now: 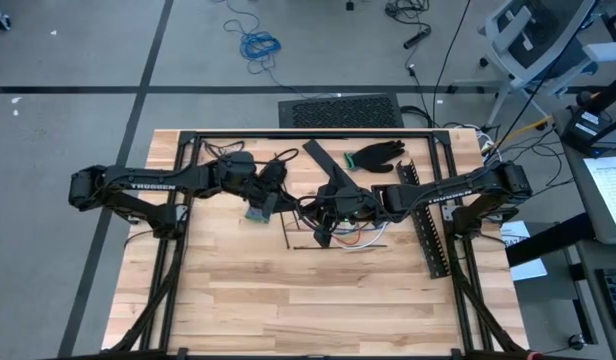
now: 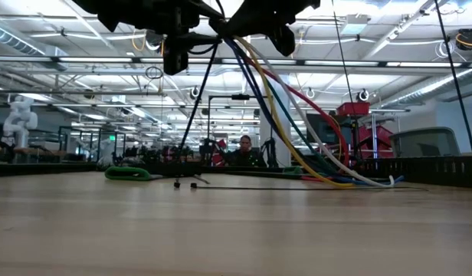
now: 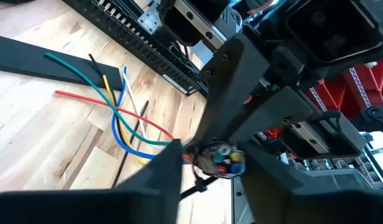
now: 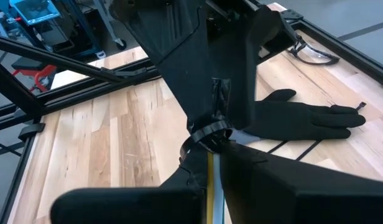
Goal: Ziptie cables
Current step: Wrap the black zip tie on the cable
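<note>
The cables (image 1: 360, 240) are a bundle of thin coloured wires. One end is raised above the table's middle and the loose ends fan out on the wood (image 3: 123, 118). In the low view they slope from the grippers down to the table (image 2: 297, 107). A black ziptie loop (image 4: 207, 134) circles the raised part. My right gripper (image 1: 333, 208) is shut on the bundle just behind the loop. My left gripper (image 1: 306, 203) comes from the table's left and has its fingers on the bundle's cut end (image 3: 220, 159). My left gripper has the bundle's cut end (image 3: 220, 159) between its two fingers, one on each side, coming nearly level from the table's left. The wire tips face its wrist camera, clear of the table. My right gripper pinches the bundle (image 4: 210, 177) between its two fingers, just behind the ziptie loop. It slants down from the table's right. The held part is lifted clear, and the rest hangs slack to the table.
A long black slotted strip (image 1: 428, 232) lies at the right, a black glove (image 1: 378, 155) and a flat black strip (image 1: 326, 165) at the far middle. Thin black sticks (image 1: 318, 245) lie under the grippers. Bare wood fills the near half. A person (image 2: 245, 149) sits far behind the table.
</note>
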Action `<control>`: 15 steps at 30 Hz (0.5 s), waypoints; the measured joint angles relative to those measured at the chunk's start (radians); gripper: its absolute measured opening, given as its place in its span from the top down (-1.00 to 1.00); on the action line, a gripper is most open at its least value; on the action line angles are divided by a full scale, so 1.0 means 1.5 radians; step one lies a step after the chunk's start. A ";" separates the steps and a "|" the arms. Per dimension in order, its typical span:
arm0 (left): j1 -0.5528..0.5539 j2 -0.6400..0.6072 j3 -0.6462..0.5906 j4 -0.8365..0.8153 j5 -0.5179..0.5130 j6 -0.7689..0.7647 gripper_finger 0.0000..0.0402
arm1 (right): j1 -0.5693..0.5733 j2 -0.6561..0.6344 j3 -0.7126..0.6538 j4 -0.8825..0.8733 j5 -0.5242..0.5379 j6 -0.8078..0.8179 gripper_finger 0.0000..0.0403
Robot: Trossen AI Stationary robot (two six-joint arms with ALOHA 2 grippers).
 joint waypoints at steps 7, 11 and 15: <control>0.001 0.000 0.001 -0.007 0.000 0.000 0.82 | 0.000 0.001 0.000 -0.008 0.001 0.000 0.94; 0.001 0.000 0.001 -0.015 -0.004 0.000 0.82 | 0.000 0.001 0.000 -0.011 0.001 0.002 0.91; 0.001 0.000 0.001 -0.024 -0.006 0.000 0.82 | 0.000 0.001 0.000 -0.029 -0.004 0.034 0.77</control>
